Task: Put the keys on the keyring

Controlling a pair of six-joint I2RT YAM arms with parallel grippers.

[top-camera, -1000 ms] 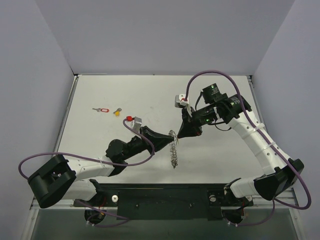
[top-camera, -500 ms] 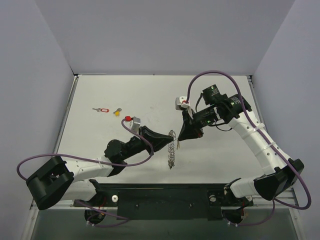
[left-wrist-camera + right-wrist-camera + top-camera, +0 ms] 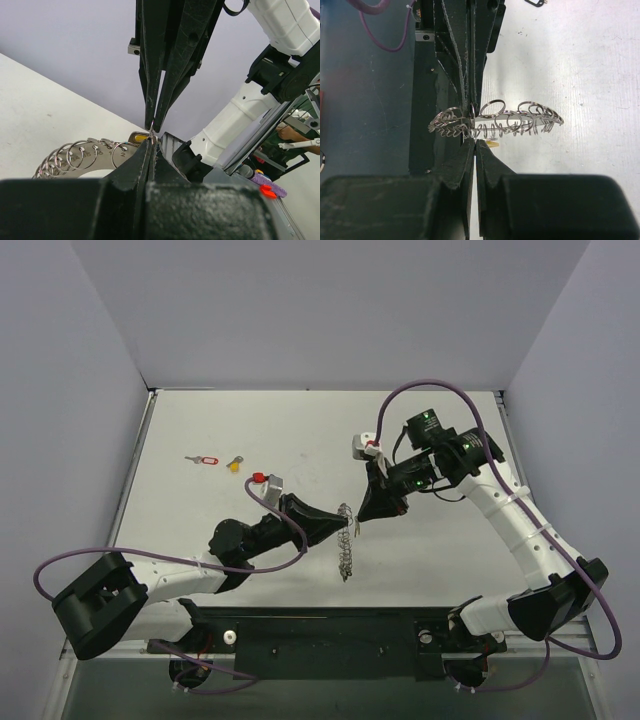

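The keyring [image 3: 346, 545], a floppy silver loop of small rings, hangs above the table between both grippers. My left gripper [image 3: 345, 523] is shut, pinching its wire [image 3: 150, 139]. My right gripper [image 3: 357, 520] is shut too, tip to tip with the left [image 3: 473, 140], holding a small key beside the keyring [image 3: 500, 120]. The key's yellow head [image 3: 492, 143] shows right by those tips, also in the left wrist view [image 3: 136, 136]. Two keys lie on the table at far left: a red-tagged key [image 3: 205, 460] and a yellow-headed key [image 3: 235, 464].
White table [image 3: 250, 420] with grey walls on three sides. Purple cables [image 3: 430, 385] loop over both arms. The dark base rail [image 3: 320, 635] runs along the near edge.
The hanging lower end of the keyring has swayed slightly left and back. Both grippers stay shut and nearly still at the same spot.
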